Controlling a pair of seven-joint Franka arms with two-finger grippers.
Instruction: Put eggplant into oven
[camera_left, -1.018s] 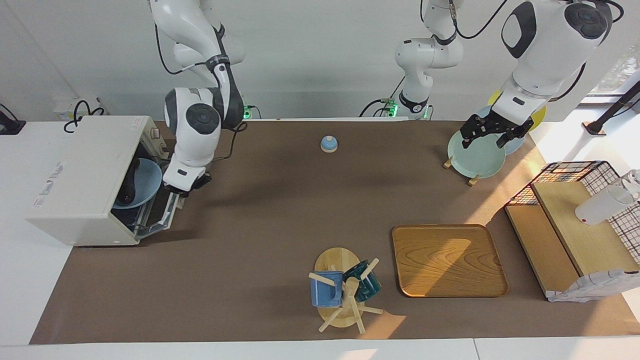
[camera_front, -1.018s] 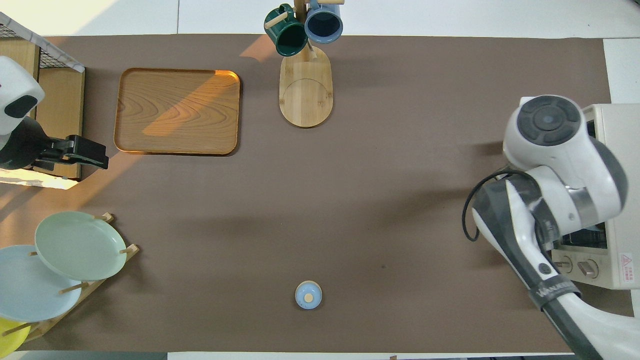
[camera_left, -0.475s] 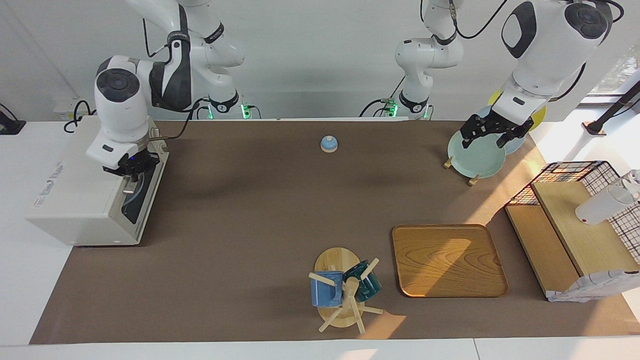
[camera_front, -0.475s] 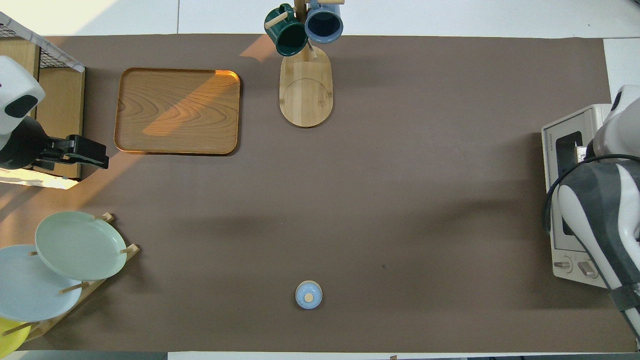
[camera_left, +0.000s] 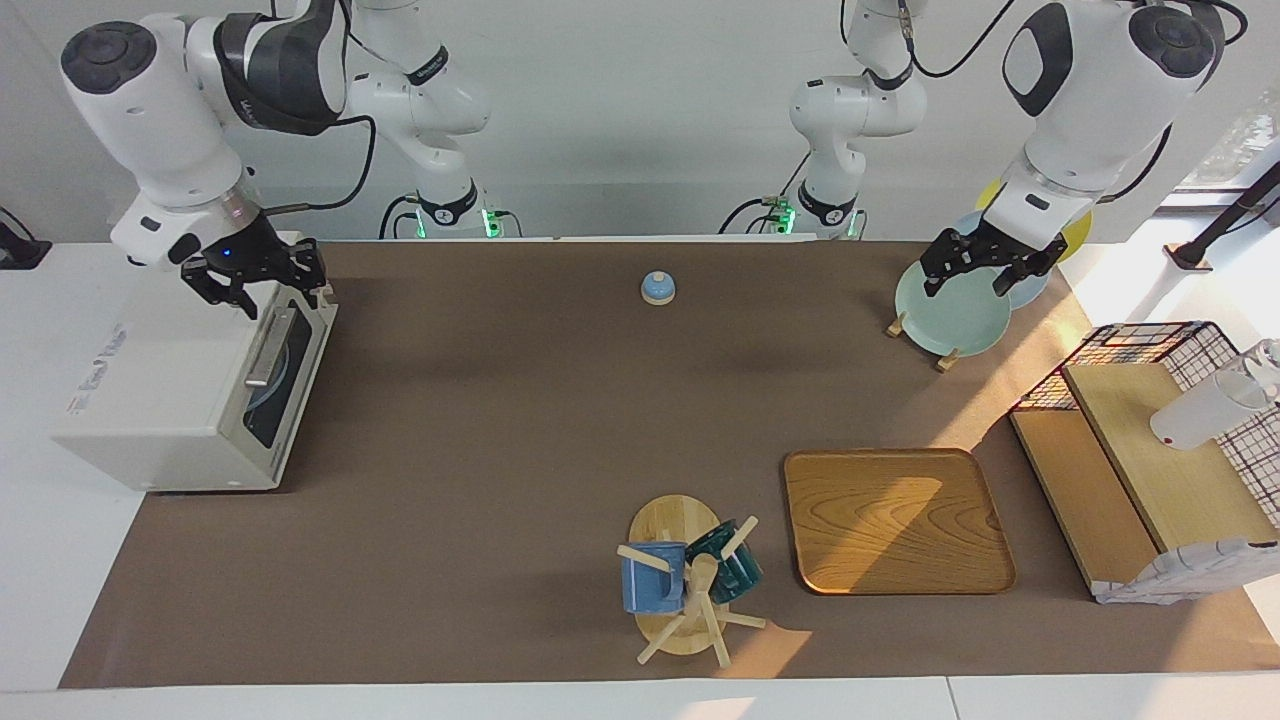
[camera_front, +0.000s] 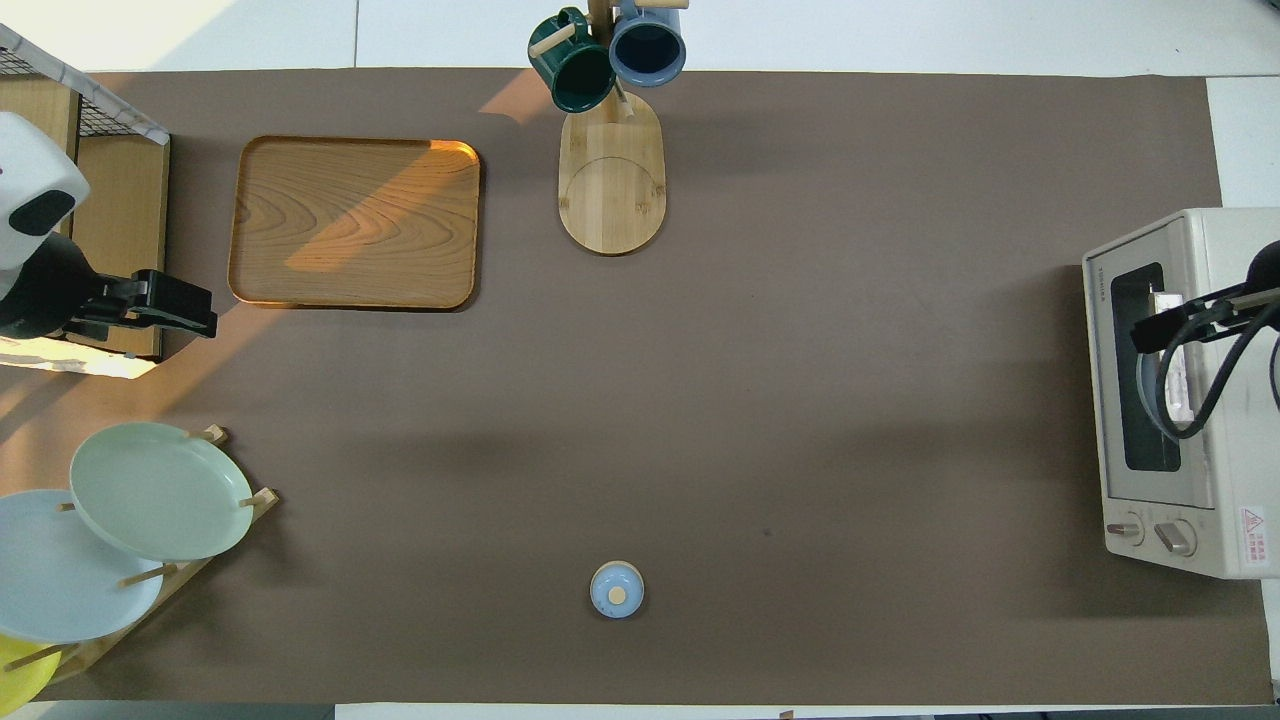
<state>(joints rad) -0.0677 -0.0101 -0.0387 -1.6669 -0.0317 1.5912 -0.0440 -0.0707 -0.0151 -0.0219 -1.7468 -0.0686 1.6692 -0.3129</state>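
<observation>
Right arm is reaching out from its base, elbow high, wrist pointing down; the right gripper (camera_left: 255, 278) is hanging over the top front edge of the toaster oven (camera_left: 160, 380), at the right arm's end of the table (camera_left: 520, 420). Its jaws are standing apart, holding nothing, clear of the bar handle (camera_left: 268, 348). Oven door is sitting shut.

Left arm is waiting, bent down beside the plate rack; the left gripper (camera_left: 980, 268) is hovering between the pale green plate (camera_left: 950, 315) and the wooden shelf, jaws spread wide and empty.

Eggplant is not showing in either view; through the dark glass only a pale blue dish (camera_left: 268, 378) is visible inside the oven.

Overhead view is showing the oven's two knobs (camera_front: 1150, 533) at its 6 o'clock corner and only the tips of the right gripper (camera_front: 1185, 318) over the door glass. Facing view is giving both grippers whole.
</observation>
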